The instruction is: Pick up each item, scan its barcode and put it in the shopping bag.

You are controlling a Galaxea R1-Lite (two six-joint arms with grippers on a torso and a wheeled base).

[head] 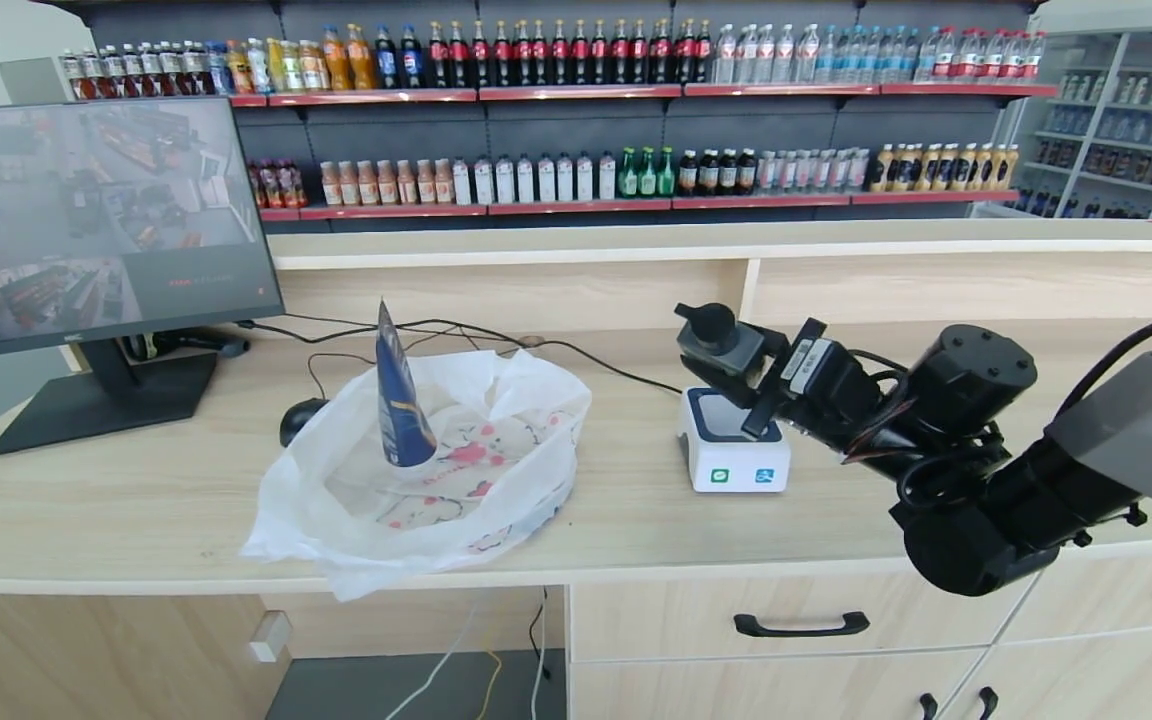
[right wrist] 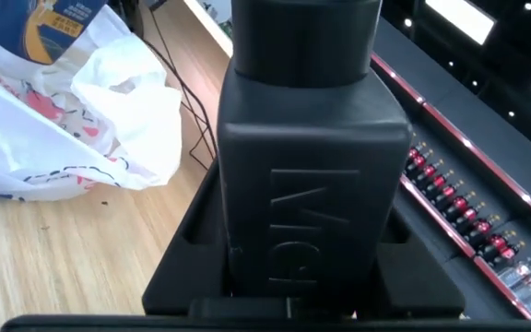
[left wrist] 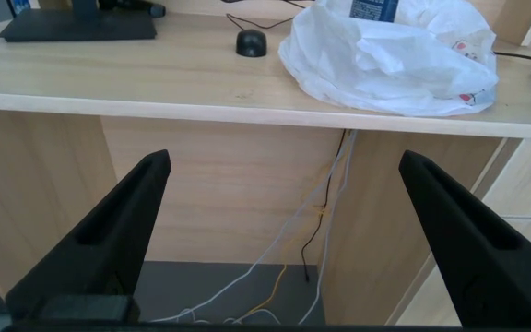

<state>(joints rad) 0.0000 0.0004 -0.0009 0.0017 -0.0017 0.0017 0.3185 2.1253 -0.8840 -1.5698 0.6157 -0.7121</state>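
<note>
Left tool: fingers spread wide with nothing between them, low in front of the surface and below its front edge; it has no part in this step and is best left where it is
Right tool: clamped on a dark bottle, a finger on each flank, over the right half of the surface
Bottle pose: tilted, round cap toward the bag side, just above the scanner and, as far as the head view tells, not touching it
Step in hand: judged to be the scan; the bottle is not yet bagged
Scan advice: the scanner's dark window faces up, so the barcode must face down into it; the code cannot be seen, so a slow roll about the bottle's long axis, low and steady over the window, looks wise
Watch: the lower finger hangs close over the window and could block the read
Shopping bag: white, mouth open, slumped just left of the scanner; a blue tube stands upright inside, so the drop should go to the near, scanner-side gap
Behind: a cable runs to the scanner's back, a mouse sits beside the bag
Far: monitor and drink shelves, well apart from the work
</note>
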